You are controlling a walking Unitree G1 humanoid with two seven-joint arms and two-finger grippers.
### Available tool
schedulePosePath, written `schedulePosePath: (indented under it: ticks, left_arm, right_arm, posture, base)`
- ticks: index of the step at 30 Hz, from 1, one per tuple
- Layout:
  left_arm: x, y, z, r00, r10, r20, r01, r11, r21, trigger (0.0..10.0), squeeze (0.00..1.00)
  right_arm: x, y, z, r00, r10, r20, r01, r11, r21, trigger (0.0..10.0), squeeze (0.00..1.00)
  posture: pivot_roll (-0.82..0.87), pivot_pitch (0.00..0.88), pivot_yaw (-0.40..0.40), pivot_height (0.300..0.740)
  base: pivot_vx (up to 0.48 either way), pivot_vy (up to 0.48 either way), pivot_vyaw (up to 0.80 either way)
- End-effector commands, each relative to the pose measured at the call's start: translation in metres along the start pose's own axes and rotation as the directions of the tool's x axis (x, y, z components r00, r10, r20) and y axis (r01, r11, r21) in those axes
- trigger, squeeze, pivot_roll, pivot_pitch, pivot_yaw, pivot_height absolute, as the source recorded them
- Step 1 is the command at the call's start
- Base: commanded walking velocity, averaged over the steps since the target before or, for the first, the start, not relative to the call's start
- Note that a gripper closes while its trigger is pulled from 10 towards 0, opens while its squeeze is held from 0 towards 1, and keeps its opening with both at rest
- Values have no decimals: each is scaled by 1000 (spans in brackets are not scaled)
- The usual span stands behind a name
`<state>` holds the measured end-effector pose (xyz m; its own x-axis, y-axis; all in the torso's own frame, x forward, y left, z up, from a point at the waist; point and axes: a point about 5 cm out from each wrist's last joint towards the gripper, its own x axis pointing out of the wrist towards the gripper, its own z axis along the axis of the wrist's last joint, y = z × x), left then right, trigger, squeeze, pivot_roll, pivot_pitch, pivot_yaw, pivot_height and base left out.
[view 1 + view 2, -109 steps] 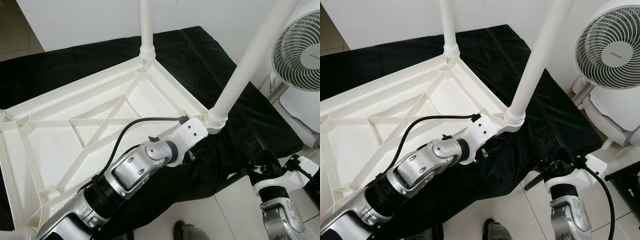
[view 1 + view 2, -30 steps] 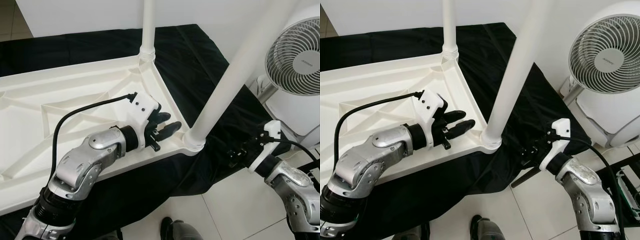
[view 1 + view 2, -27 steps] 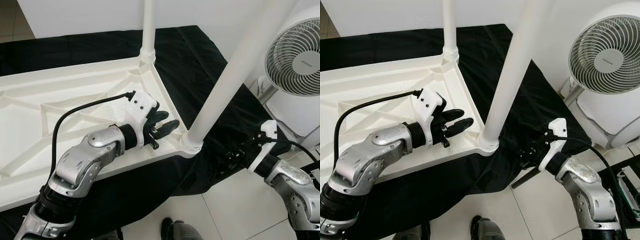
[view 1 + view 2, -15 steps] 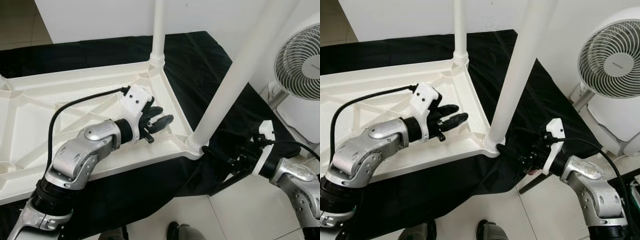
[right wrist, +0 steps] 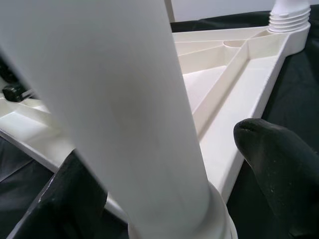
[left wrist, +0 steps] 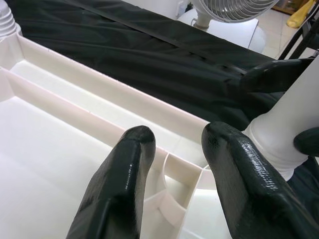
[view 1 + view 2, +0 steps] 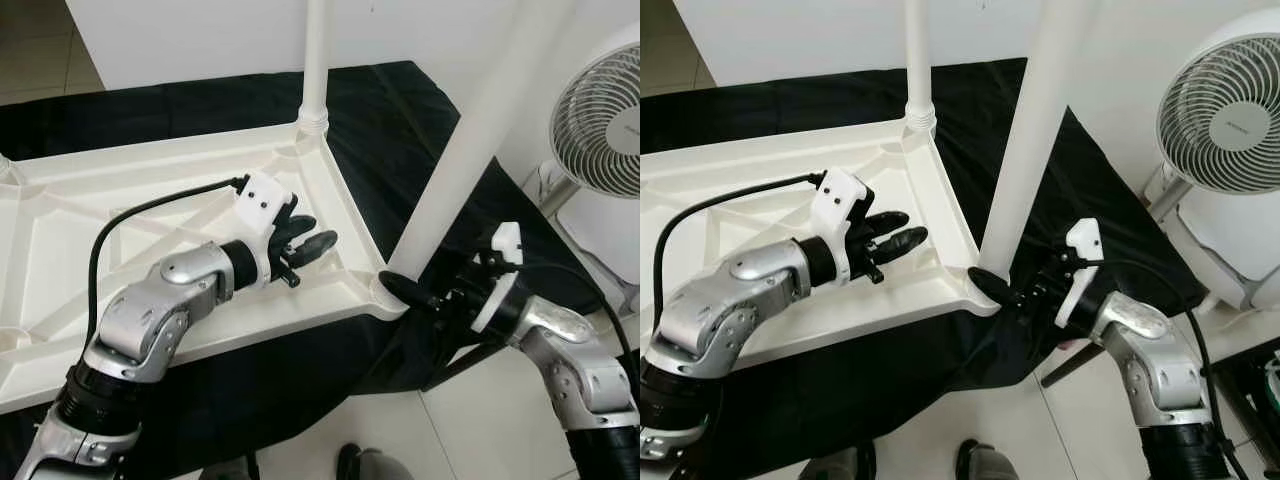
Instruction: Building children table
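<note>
The white plastic children's table [image 7: 150,200] lies upside down on a black cloth. Two white legs stand in its corner sockets: a far leg [image 7: 316,60] and a near leg [image 7: 465,140]. My left gripper [image 7: 305,245] hovers open over the ribbed underside, close to the near corner, with nothing between its fingers [image 6: 119,189]. My right gripper [image 7: 1005,285] is open and straddles the base of the near leg [image 5: 134,99] just above its socket. One finger [image 5: 75,199] lies close against the leg, and the other finger [image 5: 279,159] stands apart from it.
The black cloth [image 7: 400,110] covers a low platform under the table. A white standing fan [image 7: 605,110] and its base [image 7: 1230,250] stand close on the right. Pale floor tiles [image 7: 470,430] lie in front, and a white wall rises behind.
My right gripper has moved left to the near leg and now has its base between its fingers. The left gripper is open over the table, having moved up and inward from the near edge. The camera has moved a little.
</note>
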<state>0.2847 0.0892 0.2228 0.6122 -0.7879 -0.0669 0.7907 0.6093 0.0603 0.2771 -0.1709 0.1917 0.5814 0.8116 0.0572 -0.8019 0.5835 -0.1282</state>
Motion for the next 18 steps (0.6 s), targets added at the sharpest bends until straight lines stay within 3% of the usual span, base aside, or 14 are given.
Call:
schedulePosePath:
  ticks: [1, 6, 7, 8, 18]
  left_arm:
    - [-2, -3, 2, 1000, -12, 10, 12, 1000, 14, 10000, 0]
    - [-3, -2, 4, 1000, 14, 25, -14, 1000, 9, 10000, 0]
    - [-3, -1, 4, 999, 27, 32, -27, 1000, 7, 10000, 0]
    - [-4, -1, 5, 999, 35, 37, -35, 999, 7, 10000, 0]
    - [-4, 3, 9, 997, 43, 63, -45, 998, 36, 10000, 0]
  right_arm:
    - [0, -1, -4, 1000, 3, -15, -3, 1000, -10, 10000, 0]
    - [6, -4, -6, 1000, -7, -8, 7, 1000, -15, 10000, 0]
    - [10, -7, -7, 1000, -20, -5, 20, 999, -28, 7922, 0]
    - [11, -10, -7, 999, -36, 0, 36, 999, -32, 0, 0]
    - [5, -31, -7, 994, -109, -8, 108, 992, -58, 0, 0]
  posture:
    - [68, 187, -21, 740]
    - [76, 181, -40, 740]
    - [79, 180, -44, 740]
    - [80, 178, -50, 740]
    - [74, 183, -72, 740]
  base:
    - [0, 0, 0]
    - [0, 0, 0]
    - [0, 0, 0]
    - [0, 0, 0]
    - [0, 0, 0]
